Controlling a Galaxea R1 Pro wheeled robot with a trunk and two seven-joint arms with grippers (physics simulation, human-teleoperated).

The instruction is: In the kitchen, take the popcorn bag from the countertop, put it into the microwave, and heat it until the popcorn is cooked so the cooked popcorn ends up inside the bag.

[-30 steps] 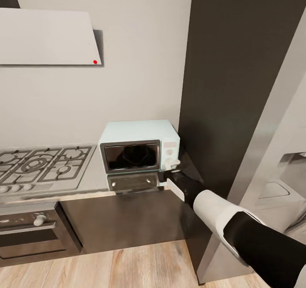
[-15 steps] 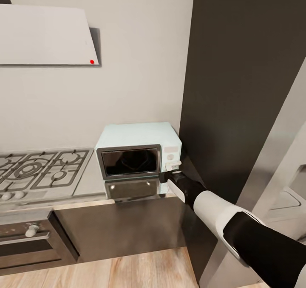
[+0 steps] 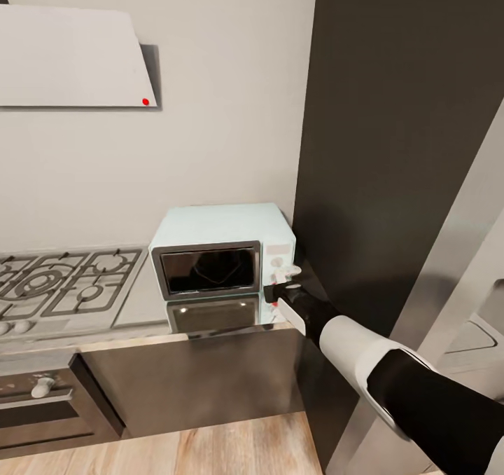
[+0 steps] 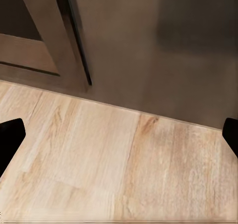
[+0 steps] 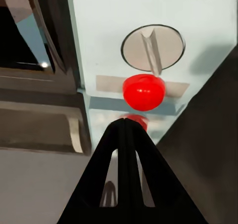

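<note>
The pale mint-blue microwave [image 3: 222, 251] stands on the grey countertop [image 3: 140, 300] against the wall, its dark glass door closed. My right gripper [image 3: 280, 294] is at the lower right corner of its front, below the two white knobs. In the right wrist view the right gripper [image 5: 126, 122] is shut to a point with nothing in it. Its tip sits just under the round red light [image 5: 144, 91], with a white knob [image 5: 152, 48] beyond. My left gripper [image 4: 119, 135] is open above the wood floor. The popcorn bag and popcorn are out of view.
A gas hob [image 3: 63, 286] lies left of the microwave under a white slanted hood [image 3: 70, 58], with a built-in oven [image 3: 42, 405] below. A tall dark cabinet [image 3: 399, 146] rises right beside the microwave. The steel fridge [image 3: 462, 307] stands at the far right.
The whole head picture has shifted a little, so the camera moved. My right gripper stays at the microwave's control panel, near the lower knob and red light.
</note>
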